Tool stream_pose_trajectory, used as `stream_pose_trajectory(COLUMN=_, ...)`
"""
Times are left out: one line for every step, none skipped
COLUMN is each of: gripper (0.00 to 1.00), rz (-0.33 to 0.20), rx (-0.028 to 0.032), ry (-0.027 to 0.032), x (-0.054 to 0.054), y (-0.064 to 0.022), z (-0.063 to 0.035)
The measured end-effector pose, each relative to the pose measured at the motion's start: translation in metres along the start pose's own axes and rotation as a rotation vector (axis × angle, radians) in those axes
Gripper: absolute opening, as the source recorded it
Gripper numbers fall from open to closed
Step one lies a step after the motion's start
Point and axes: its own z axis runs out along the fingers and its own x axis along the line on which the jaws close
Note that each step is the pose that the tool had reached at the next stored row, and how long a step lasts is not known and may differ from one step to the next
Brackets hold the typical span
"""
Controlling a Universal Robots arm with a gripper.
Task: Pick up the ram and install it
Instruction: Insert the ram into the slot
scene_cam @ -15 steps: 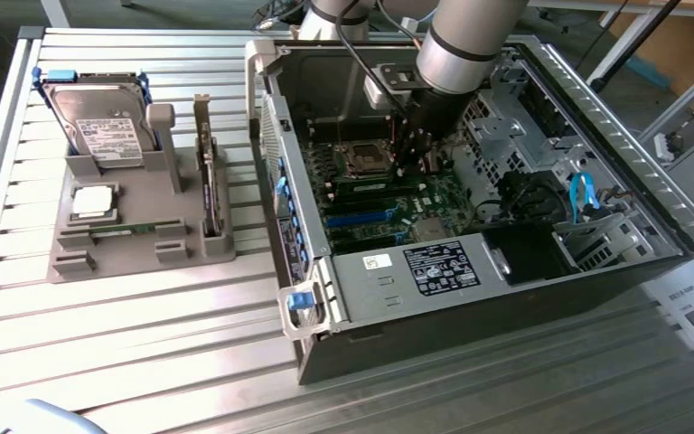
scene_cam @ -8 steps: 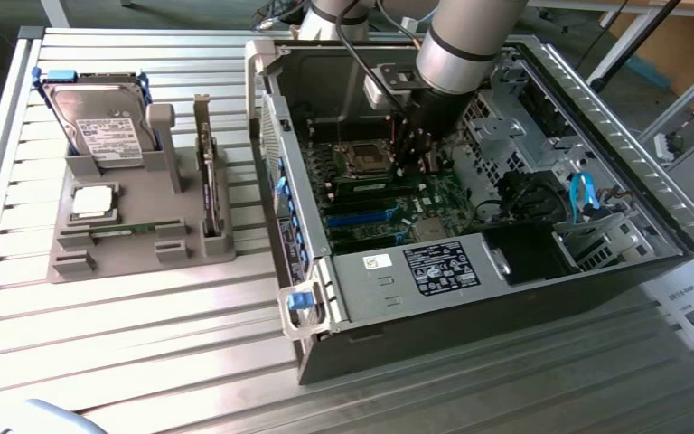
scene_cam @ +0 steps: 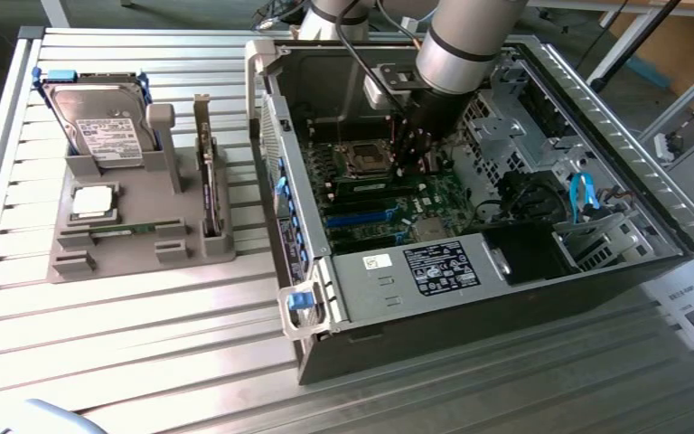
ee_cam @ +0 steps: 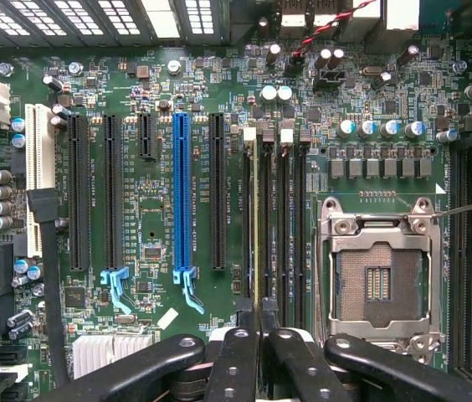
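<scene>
My gripper (ee_cam: 259, 335) is shut on the ram (ee_cam: 258, 218), a thin green stick seen edge-on between the two black fingers (ee_cam: 234, 360). The stick runs along one of the black memory slots (ee_cam: 279, 218) beside the empty CPU socket (ee_cam: 378, 276). Whether it is seated in the slot I cannot tell. In the exterior view the arm reaches down into the open computer case (scene_cam: 311, 262), with the gripper (scene_cam: 423, 155) just above the motherboard (scene_cam: 437, 194).
A blue expansion slot (ee_cam: 182, 201) and black slots lie beside the memory slots. A power supply (scene_cam: 437, 267) sits inside the case. At the exterior view's left, a grey holder (scene_cam: 130, 253) carries a hard drive (scene_cam: 106, 127), a silver CPU (scene_cam: 91, 203) and an upright card (scene_cam: 209, 181).
</scene>
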Motion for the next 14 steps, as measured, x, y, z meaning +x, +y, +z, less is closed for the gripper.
stream_pose_trajectory(gripper=0.12, rz=0.000, rx=0.0000, ry=-0.0001, x=0.0000, y=0.0000, z=0.0000)
stream_pose_trajectory(gripper=0.12, rz=0.000, rx=0.0001, ry=-0.0004, x=-0.0001, y=0.0000, z=0.0000)
stream_pose_trajectory(gripper=0.12, rz=0.000, rx=0.0001, ry=-0.0004, x=-0.0001, y=0.0000, z=-0.0003)
stream_pose_trajectory(gripper=0.12, rz=0.000, rx=0.0001, ry=-0.0005, x=-0.0001, y=0.0000, z=-0.0005)
stream_pose_trajectory(gripper=0.12, rz=0.000, rx=0.0002, ry=-0.0005, x=-0.0001, y=0.0000, z=-0.0010)
stream_pose_trajectory(gripper=0.12, rz=0.000, rx=0.0001, ry=-0.0005, x=-0.0001, y=0.0000, z=-0.0014)
stream_pose_trajectory(gripper=0.12, rz=0.000, rx=0.0002, ry=-0.0005, x=-0.0001, y=0.0000, z=-0.0019)
stream_pose_trajectory(gripper=0.12, rz=0.000, rx=0.0003, ry=-0.0006, x=-0.0001, y=0.0000, z=-0.0024)
stream_pose_trajectory(gripper=0.12, rz=0.000, rx=0.0001, ry=-0.0003, x=-0.0001, y=0.0000, z=-0.0030)
stream_pose_trajectory(gripper=0.12, rz=0.000, rx=0.0000, ry=-0.0002, x=-0.0001, y=0.0000, z=-0.0036)
stream_pose_trajectory(gripper=0.12, rz=0.000, rx=0.0001, ry=-0.0003, x=-0.0001, y=0.0000, z=-0.0040)
stream_pose_trajectory(gripper=0.12, rz=0.000, rx=0.0000, ry=-0.0002, x=-0.0001, y=0.0001, z=-0.0044)
stream_pose_trajectory(gripper=0.12, rz=0.000, rx=0.0000, ry=-0.0002, x=-0.0001, y=0.0000, z=-0.0046)
stream_pose_trajectory(gripper=0.12, rz=0.000, rx=0.0000, ry=-0.0001, x=-0.0001, y=0.0001, z=-0.0048)
